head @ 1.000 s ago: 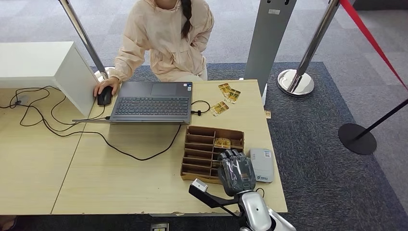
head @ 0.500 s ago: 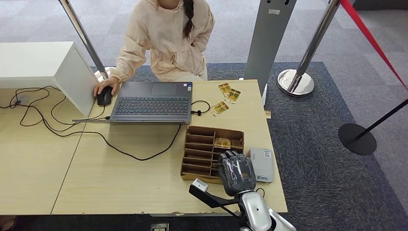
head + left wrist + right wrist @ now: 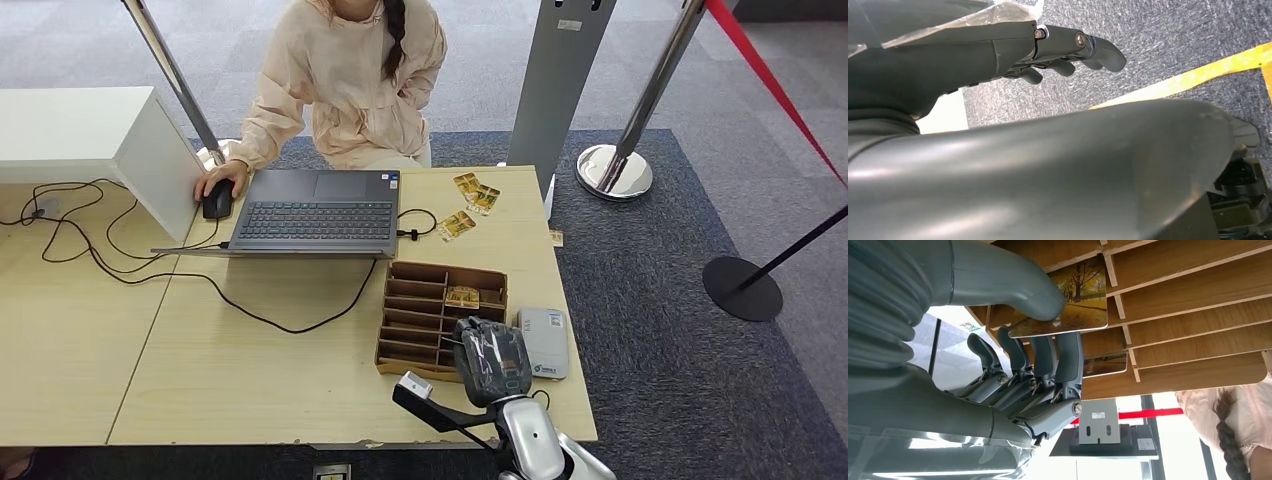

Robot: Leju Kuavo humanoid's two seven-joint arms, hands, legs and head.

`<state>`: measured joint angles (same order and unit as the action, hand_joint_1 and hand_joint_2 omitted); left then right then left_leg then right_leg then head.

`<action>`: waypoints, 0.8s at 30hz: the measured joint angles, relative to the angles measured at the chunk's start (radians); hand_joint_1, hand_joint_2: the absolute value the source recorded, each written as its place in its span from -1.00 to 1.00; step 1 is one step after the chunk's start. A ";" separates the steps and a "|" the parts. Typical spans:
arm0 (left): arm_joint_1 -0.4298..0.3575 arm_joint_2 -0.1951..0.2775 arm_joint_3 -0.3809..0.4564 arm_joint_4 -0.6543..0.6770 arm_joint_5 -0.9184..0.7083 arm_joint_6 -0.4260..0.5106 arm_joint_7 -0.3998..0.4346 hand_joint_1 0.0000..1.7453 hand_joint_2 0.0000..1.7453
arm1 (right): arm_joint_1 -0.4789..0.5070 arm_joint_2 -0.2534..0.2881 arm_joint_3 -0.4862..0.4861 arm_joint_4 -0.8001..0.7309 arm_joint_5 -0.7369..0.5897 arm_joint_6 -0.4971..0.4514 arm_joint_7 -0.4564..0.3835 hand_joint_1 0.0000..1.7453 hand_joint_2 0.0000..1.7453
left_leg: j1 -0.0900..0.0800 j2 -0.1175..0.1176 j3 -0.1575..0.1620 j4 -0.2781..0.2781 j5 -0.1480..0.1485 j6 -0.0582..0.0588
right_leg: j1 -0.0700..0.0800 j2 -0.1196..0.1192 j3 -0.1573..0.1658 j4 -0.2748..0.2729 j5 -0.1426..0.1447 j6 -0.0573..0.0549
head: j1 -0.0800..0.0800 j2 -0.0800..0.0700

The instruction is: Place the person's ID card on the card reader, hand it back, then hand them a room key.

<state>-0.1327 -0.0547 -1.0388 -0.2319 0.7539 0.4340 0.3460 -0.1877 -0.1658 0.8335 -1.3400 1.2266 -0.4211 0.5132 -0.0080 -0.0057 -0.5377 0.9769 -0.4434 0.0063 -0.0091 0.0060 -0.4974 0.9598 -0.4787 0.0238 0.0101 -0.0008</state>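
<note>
Head view: we see the right robot hand (image 3: 492,360) over the near right corner of the wooden slotted tray (image 3: 420,300) on the table (image 3: 250,370), just beside the grey card reader (image 3: 545,342); loose cards (image 3: 467,205) lie near the laptop (image 3: 318,212).

Left wrist view: the left robot hand (image 3: 1063,47) hangs above carpet, fingers held open, holding nothing.

Right wrist view: thumb and fingers (image 3: 1068,357) pinch a room key card (image 3: 1073,302) printed with autumn trees, at the tray's slots.

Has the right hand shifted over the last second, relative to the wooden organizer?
No. The right hand hangs at the same spot over the organizer's near corner, beside the card reader, pinching a card.
</note>
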 joint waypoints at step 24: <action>-0.020 -0.004 0.000 0.000 -0.014 -0.009 0.008 -1.00 -1.00 | -0.052 -0.015 0.001 -0.059 0.043 0.060 0.009 0.55 1.00 | 0.000 0.000 0.000 0.000 0.000 0.000 | 0.000 0.000 0.000 0.000 0.000 0.000 | 0.000 0.000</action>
<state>-0.1530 -0.0585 -1.0388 -0.2319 0.7394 0.4253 0.3543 -0.2394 -0.1803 0.8342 -1.3994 1.2698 -0.3612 0.5218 -0.0080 -0.0056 -0.5376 0.9770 -0.4433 0.0062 -0.0091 0.0060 -0.4973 0.9598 -0.4783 0.0235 0.0102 -0.0008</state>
